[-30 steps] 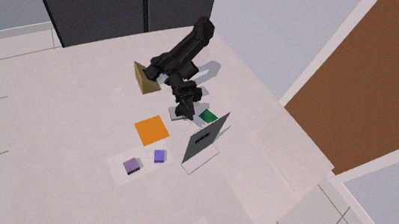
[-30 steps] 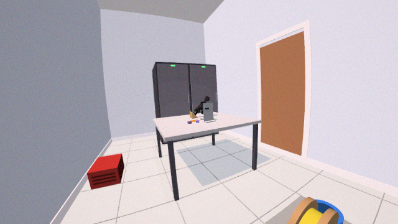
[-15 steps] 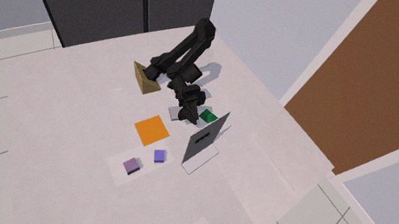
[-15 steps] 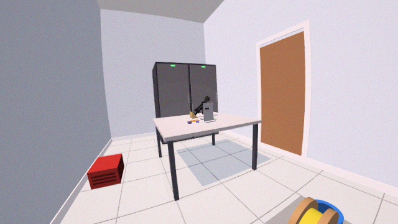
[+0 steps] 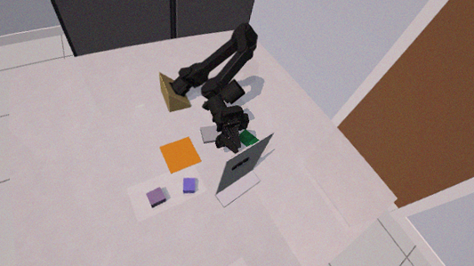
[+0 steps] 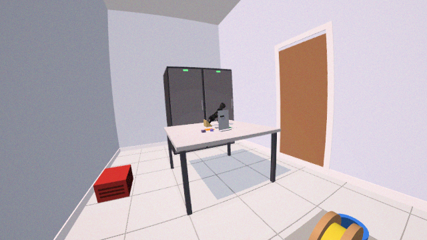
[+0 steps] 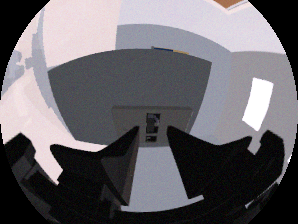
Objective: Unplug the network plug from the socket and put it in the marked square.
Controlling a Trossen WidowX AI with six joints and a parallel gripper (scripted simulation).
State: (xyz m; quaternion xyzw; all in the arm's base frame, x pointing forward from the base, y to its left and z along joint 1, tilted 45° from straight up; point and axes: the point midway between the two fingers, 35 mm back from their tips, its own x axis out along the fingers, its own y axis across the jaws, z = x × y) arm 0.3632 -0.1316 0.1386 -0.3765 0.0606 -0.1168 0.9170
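Note:
The upright grey panel [image 5: 254, 156] [image 6: 225, 124] [image 7: 85, 90] stands on the table. In the wrist view its socket block [image 7: 125, 120] faces me and has dark openings one above the other. A small grey shape, perhaps the plug [image 7: 153, 121], fills part of the upper opening; its tab cannot be made out. My gripper [image 5: 231, 147] [image 7: 153, 129] is partly open and empty, its fingertips in front of the block, one to each side of the openings in the wrist view. Any gap to the plug is unclear. An orange square [image 5: 180, 155] lies flat on the table beside the panel.
A green patch [image 5: 248, 138] and a grey flat piece [image 5: 208, 134] lie near my gripper. A purple block [image 5: 155, 196] and a blue-violet block [image 5: 189, 185] rest beyond the orange square. A brass-coloured wedge [image 5: 172, 97] stands by the arm's base.

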